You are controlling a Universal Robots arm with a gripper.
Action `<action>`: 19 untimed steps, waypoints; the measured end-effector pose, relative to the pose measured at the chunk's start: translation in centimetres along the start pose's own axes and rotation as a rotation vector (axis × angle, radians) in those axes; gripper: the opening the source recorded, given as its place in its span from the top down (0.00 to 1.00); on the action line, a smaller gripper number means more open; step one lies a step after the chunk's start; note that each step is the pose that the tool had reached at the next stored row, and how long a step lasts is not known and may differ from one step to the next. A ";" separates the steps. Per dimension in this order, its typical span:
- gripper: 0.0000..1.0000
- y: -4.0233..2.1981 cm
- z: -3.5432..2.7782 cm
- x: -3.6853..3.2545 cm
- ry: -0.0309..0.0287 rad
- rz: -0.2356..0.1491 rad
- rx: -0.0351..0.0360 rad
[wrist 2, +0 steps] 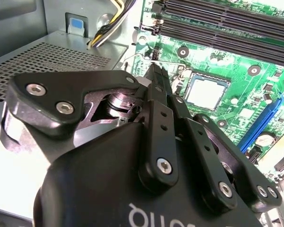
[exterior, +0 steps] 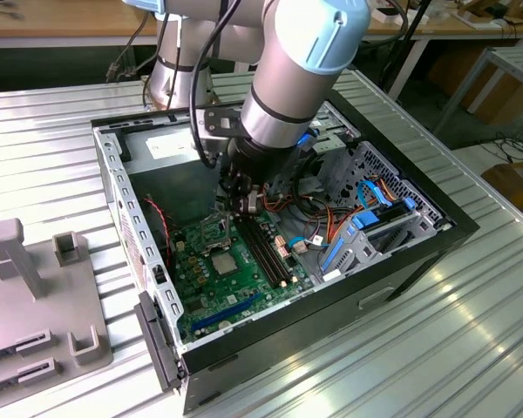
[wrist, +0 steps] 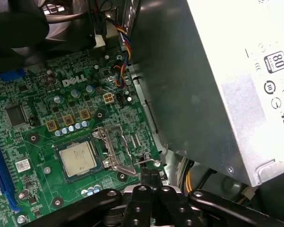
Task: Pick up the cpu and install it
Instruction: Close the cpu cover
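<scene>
— Since the view starts from your own wrist, what's closest to you?

— My gripper [wrist: 150,178]. Its two black fingers [wrist 2: 157,90] are pressed flat together in both wrist views, and I can make out nothing pinched between them. The tips hang right at the bent end of the thin wire lever [wrist: 146,162]. Whether they touch it, I cannot tell.

— And the cpu?

— It is not in my grasp. The cpu [wrist: 78,158] lies flat in its square seat on the motherboard [wrist: 38,118], silver top up. The metal frame [wrist: 114,146] that would cover it stands swung open between the cpu and the lever. In the second wrist view the cpu [wrist 2: 206,92] sits just past my fingertips, a little apart from them.

— What lies beyond that?

— A long blue slot [wrist 2: 262,120] runs on one side of the cpu, and a row of dark memory slots [wrist 2: 227,28] on another. A bundle of coloured wires [wrist: 123,52] plugs into the board near the grey power supply [wrist: 236,80], which rises beside the board's edge.

— And from farther off?

— In the exterior view my arm reaches down into the open computer case [exterior: 331,300], with the gripper [exterior: 244,205] low over the board and the cpu [exterior: 224,261] just beside it. The case lies on a ribbed metal table [exterior: 418,366]. A grey fixture [exterior: 35,287] stands well apart, at the exterior view's left.
</scene>
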State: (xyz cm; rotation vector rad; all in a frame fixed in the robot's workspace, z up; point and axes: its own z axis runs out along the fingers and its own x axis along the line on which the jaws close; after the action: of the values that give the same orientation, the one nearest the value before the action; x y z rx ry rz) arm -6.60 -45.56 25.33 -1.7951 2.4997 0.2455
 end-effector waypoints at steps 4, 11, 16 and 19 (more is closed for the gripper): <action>0.89 -0.04 -0.02 0.16 0.0001 -0.003 -0.0004; 0.89 -0.04 -0.02 0.16 0.0002 -0.003 -0.0005; 0.89 -0.05 -0.02 0.18 0.0001 -0.004 -0.0005; 0.89 -0.06 -0.04 0.24 0.0002 -0.004 -0.0006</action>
State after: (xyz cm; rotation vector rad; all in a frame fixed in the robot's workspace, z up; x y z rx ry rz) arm -6.62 -45.81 25.33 -1.7997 2.4967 0.2459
